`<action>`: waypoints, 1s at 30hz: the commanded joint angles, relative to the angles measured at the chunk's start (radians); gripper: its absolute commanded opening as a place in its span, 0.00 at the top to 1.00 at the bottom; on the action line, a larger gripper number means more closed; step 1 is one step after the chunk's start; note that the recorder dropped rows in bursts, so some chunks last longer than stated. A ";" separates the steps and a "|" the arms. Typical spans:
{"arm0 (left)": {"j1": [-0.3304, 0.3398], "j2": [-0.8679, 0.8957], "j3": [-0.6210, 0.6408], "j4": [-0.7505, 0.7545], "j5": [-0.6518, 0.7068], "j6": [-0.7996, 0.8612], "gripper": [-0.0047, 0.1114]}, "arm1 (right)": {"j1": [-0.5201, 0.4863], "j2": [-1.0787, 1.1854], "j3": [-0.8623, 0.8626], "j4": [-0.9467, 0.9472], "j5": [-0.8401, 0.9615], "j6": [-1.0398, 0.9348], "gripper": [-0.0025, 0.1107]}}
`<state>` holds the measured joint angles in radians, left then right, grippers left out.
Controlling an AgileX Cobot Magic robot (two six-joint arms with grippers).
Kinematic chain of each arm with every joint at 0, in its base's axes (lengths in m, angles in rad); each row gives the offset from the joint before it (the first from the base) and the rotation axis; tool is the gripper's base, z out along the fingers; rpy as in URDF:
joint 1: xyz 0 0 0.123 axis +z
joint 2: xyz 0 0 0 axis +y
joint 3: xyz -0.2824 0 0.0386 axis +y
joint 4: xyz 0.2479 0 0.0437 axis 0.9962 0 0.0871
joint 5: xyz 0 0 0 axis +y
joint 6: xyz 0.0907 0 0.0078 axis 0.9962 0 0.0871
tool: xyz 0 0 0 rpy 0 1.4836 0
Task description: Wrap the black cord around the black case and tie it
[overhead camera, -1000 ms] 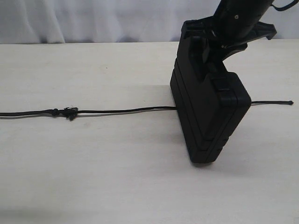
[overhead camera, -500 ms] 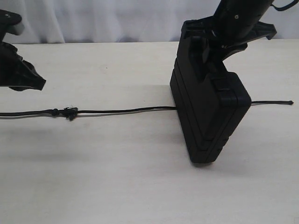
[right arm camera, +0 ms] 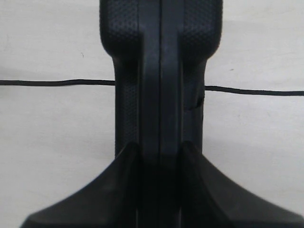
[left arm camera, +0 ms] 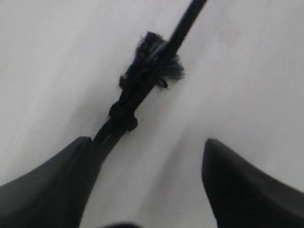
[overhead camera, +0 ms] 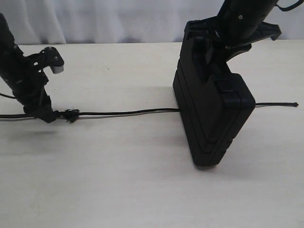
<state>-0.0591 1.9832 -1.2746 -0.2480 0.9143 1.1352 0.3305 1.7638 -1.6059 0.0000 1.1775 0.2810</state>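
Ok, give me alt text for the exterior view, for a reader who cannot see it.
The right tool holds the black case upright on edge on a pale table; the black cord lies straight across the table, emerging on both sides of the case. The left tool is down at the cord beside its small frayed knot.

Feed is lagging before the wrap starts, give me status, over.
Left gripper jaws open, low by the knot, nothing gripped. Right gripper clamps black case, upright over black cord. Nothing in the way.

Pale table (overhead camera: 118,190) before a white curtain (overhead camera: 118,21).
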 commanded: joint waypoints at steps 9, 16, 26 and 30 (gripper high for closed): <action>0.001 0.126 0.018 -0.028 -0.189 0.054 0.69 | -0.002 0.008 0.000 -0.007 -0.029 -0.003 0.94; 0.001 0.128 0.018 -0.102 -0.185 -0.314 0.96 | -0.002 0.008 0.000 -0.007 -0.029 -0.003 0.94; -0.016 0.146 0.018 -0.700 0.000 -0.527 0.84 | -0.002 0.008 0.000 -0.007 -0.029 -0.003 0.94; -0.071 0.146 0.018 -0.735 0.018 -0.529 0.58 | -0.002 0.008 0.000 -0.007 -0.029 -0.003 0.94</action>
<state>-0.0900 2.1276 -1.2596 -0.9312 0.9069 0.6131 0.3305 1.7638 -1.6059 0.0000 1.1757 0.2810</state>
